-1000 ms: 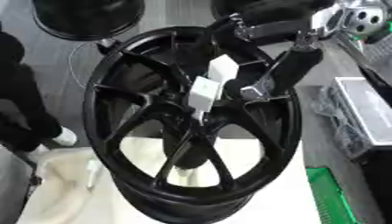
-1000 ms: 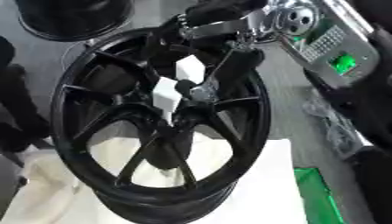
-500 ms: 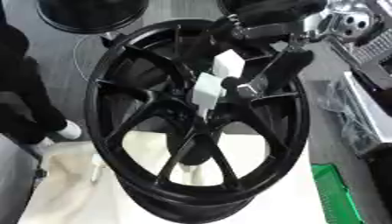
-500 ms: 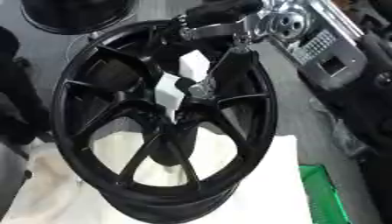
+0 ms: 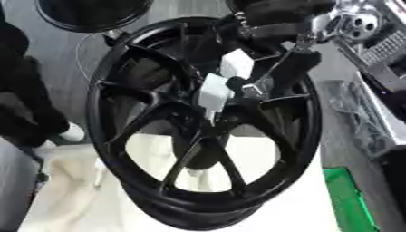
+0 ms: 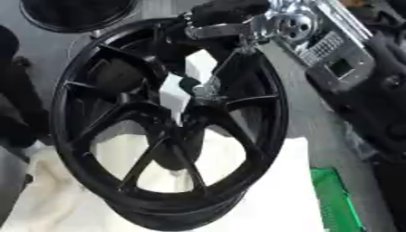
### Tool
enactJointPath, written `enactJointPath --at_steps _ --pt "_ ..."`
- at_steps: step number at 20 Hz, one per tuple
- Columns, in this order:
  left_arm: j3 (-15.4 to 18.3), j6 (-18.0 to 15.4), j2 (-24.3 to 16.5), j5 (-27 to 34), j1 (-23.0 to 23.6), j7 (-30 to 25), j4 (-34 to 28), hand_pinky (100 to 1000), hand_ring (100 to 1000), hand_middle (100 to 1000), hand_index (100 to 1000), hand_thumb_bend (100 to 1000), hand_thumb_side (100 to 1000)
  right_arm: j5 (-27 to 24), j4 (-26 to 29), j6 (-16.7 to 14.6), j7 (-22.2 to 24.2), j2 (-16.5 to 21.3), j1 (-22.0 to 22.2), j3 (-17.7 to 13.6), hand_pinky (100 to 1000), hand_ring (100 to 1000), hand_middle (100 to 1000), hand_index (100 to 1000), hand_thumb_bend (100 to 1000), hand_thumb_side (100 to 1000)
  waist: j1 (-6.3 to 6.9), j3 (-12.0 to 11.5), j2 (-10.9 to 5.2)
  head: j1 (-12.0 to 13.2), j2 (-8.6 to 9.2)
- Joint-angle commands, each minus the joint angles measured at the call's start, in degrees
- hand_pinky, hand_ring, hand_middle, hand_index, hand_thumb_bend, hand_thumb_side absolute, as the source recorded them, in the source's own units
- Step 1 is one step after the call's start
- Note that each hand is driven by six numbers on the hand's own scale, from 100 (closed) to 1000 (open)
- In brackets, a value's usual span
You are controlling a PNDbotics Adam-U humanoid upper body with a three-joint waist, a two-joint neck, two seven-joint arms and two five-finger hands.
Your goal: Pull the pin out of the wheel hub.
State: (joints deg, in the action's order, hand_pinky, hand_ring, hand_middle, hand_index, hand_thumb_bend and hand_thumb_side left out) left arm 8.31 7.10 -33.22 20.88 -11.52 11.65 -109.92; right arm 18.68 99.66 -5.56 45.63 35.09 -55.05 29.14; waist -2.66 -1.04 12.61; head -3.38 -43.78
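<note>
Your right hand [image 5: 266, 74] comes in from the far right, its arm crossing the far rim of the wheel, and reaches down to the centre of the hub. Its dark fingertips sit right at the hub, touching or just beside a small silvery piece [image 6: 208, 89] there that may be the pin. You cannot tell whether the fingers are clamped on it or only resting against it, because black fingers blend into black spokes. Two white tabs [image 5: 215, 93] show at the same spot, one just left of the fingertips and one just beyond them; whether they belong to the hand or the hub is unclear. Your left hand appears in neither view.

The wheel hub [image 5: 135, 149] is a large black spoked rim, tilted so its face turns up toward you. Its near edge rests on a white cloth [image 6: 269, 190] spread over the bench.

To the near right lies a green crate [image 5: 349, 199]. At the far right is your own right forearm, silver metal with a perforated panel. Another dark round rim [image 5: 91, 13] sits at the far left.
</note>
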Motion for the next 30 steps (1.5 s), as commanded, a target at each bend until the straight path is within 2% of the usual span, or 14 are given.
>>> enactJointPath --at_steps 1,3,8,12,14,19,25,30 --pt "0.6 0.0 -0.9 -0.3 -0.2 -0.1 -1.0 591 704 661 735 100 752 -0.3 1.2 -0.2 -0.1 2.0 -1.3 -1.1 911 903 889 930 100 341 0.31 0.1 -0.83 -0.4 -0.34" --pt "0.6 0.1 -1.0 -0.4 -0.2 -0.2 -0.9 591 704 661 735 100 754 -1.3 1.4 -1.4 1.3 2.0 -1.2 -0.6 918 907 891 934 100 307 0.31 0.2 -0.79 -0.5 -0.34" --pt "0.4 0.5 -0.9 -0.8 -0.2 -1.2 -0.7 590 705 661 735 100 757 -4.5 2.4 -6.1 6.0 2.3 -1.7 -0.3 937 921 897 922 178 239 0.39 0.2 -0.52 -1.0 -0.34" --pt "0.5 0.6 -0.9 -0.9 -0.3 -1.3 -0.7 590 705 661 735 100 756 -2.8 2.3 -9.0 6.3 2.5 -1.9 1.0 948 927 900 910 220 259 0.38 -0.2 -0.29 -1.8 -0.14" --pt "0.6 0.6 -0.8 -1.0 -0.2 -1.2 -0.6 589 704 659 733 100 758 -1.3 1.8 -10.1 6.3 2.4 -2.0 1.3 950 928 899 911 198 241 0.32 -0.4 -0.16 -2.3 -0.15" --pt "0.7 0.8 -0.6 -1.0 -0.2 -0.8 -0.5 589 704 658 730 100 759 0.5 1.3 -11.0 6.3 2.0 -2.4 0.5 953 927 893 910 235 255 0.19 -1.0 0.06 -3.0 -0.12" --pt "1.2 0.7 -0.3 -1.0 0.2 -0.1 -0.5 593 696 657 729 100 763 1.9 1.8 -11.4 6.3 1.8 -2.3 0.0 954 923 878 900 217 265 -0.01 -1.8 0.32 -3.7 0.33" --pt "1.6 0.7 -0.1 -1.1 0.8 0.3 -0.4 593 676 656 728 100 765 3.3 1.7 -11.9 6.3 2.0 -1.8 0.4 955 924 874 899 238 281 -0.14 -1.9 0.41 -3.9 0.46"
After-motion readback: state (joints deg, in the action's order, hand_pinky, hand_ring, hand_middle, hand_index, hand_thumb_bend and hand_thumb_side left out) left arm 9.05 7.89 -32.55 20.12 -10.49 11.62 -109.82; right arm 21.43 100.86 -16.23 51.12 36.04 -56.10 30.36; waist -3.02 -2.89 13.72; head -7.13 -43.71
